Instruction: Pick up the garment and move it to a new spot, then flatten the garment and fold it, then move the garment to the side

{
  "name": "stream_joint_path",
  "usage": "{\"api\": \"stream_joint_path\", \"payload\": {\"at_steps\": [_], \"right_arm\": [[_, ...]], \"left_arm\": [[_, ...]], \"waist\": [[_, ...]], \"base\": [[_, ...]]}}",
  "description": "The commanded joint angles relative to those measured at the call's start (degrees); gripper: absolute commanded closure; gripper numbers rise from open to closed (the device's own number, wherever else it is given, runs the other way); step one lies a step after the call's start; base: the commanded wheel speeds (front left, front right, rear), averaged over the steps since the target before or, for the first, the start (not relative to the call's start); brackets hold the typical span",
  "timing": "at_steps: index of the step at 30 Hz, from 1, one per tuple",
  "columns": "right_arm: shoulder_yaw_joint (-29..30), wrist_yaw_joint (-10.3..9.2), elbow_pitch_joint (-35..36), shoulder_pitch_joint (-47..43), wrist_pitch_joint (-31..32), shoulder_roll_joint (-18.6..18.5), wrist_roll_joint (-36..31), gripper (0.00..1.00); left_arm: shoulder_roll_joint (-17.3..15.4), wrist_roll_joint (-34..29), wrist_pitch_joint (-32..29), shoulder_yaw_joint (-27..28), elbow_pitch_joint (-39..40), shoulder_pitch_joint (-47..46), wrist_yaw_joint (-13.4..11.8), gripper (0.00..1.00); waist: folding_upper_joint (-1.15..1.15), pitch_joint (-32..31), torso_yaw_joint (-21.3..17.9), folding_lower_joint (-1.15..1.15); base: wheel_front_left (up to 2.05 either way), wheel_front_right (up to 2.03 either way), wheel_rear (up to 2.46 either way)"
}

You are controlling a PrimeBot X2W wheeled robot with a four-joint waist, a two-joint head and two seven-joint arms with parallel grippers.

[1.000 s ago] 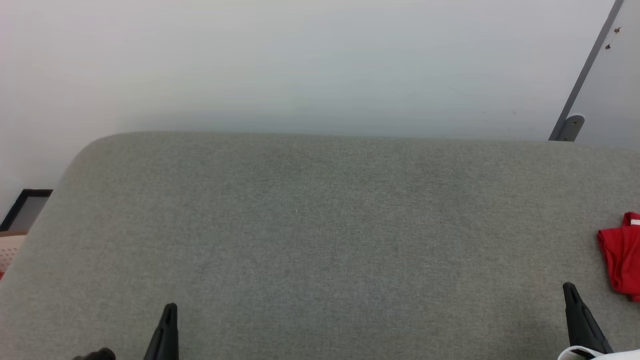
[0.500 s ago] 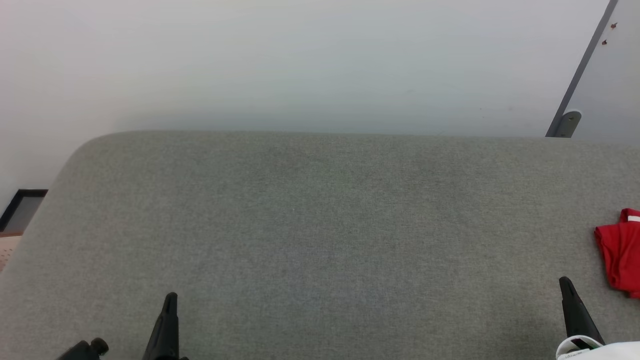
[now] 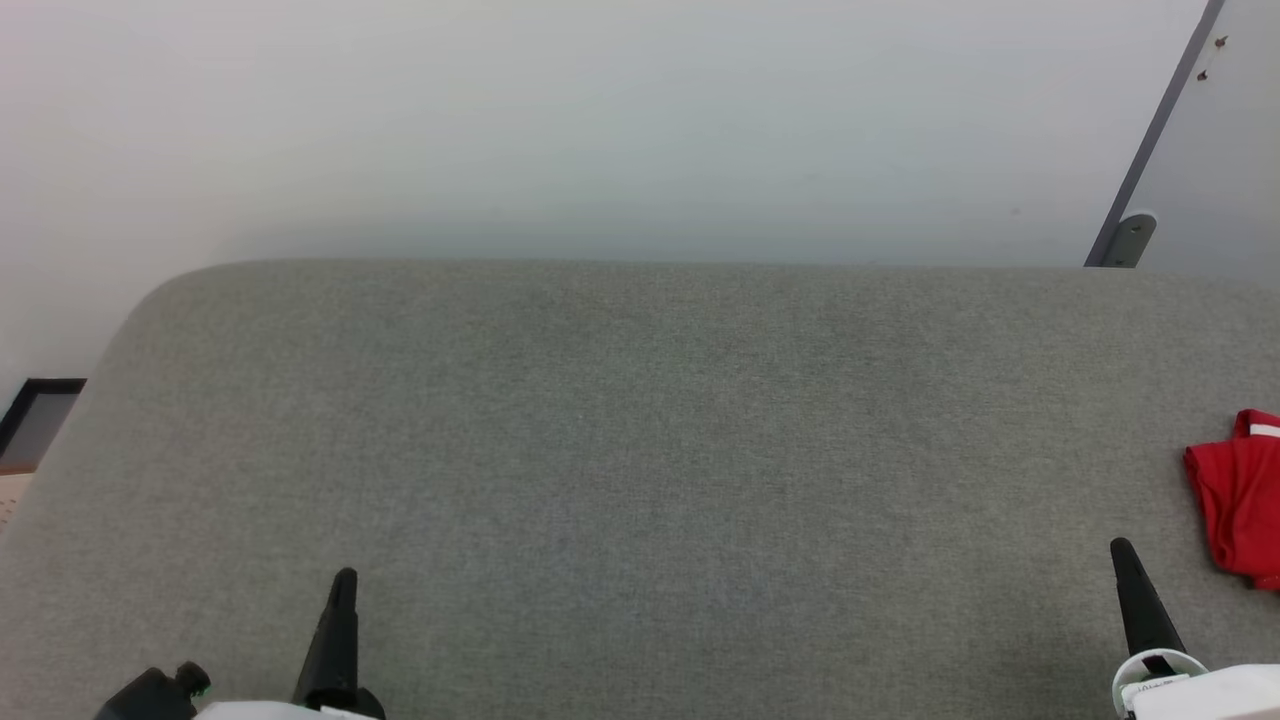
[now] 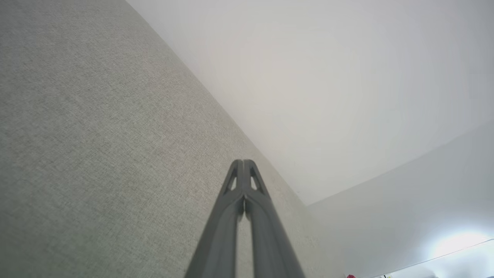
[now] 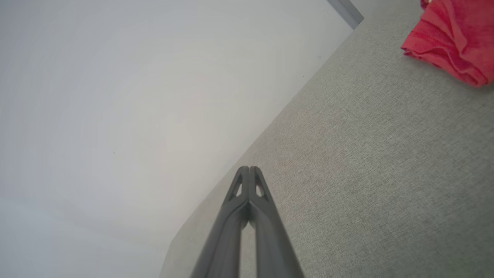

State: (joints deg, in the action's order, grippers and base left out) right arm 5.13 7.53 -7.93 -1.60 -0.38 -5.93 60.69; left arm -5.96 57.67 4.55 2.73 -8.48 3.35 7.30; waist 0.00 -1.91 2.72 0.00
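We see the shirt (image 3: 1238, 495) lying bunched at the far right edge of the head view, on the grey fabric surface (image 3: 640, 450), cut off by the picture's border. It is bright red, with a small white band showing near its top. In the right wrist view the same red cloth lies crumpled in soft folds in the upper right corner, resting on the grey weave. Nearest to it is our right gripper (image 3: 1122, 552), which rises from the lower right of the head view, just to the left of the shirt and nearer to us, apart from it. Its two dark fingers are pressed together to a single point and hold nothing. Our left gripper (image 3: 343, 582) stands at the lower left, well apart from the shirt, and its fingers too meet at the tips, empty. Neither tip touches the fabric below it. Beyond the surface's rounded far edge stands a pale wall (image 3: 600, 120), with a slanting grey strip (image 3: 1160, 120) at the upper right and a dark frame (image 3: 40, 410) at the left.
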Motion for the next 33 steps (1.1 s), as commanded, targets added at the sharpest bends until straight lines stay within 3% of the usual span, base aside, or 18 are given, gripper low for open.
{"api": "stream_joint_path", "payload": {"at_steps": [1,33], "right_arm": [[0.28,-0.03,0.17,1.39,0.42,0.08,1.87,1.0],[0.96,-0.05,-3.1,5.04,3.9,1.66,17.27,1.0]], "left_arm": [[-0.09,2.0,-0.39,0.31,0.22,-1.48,0.14,1.0],[0.99,19.71,-5.32,1.34,-2.74,-5.85,0.23,1.0]], "waist": [[0.0,0.06,-0.07,0.0],[0.0,0.95,-1.24,0.0]], "base": [[0.0,0.0,0.0],[0.0,0.0,0.0]]}}
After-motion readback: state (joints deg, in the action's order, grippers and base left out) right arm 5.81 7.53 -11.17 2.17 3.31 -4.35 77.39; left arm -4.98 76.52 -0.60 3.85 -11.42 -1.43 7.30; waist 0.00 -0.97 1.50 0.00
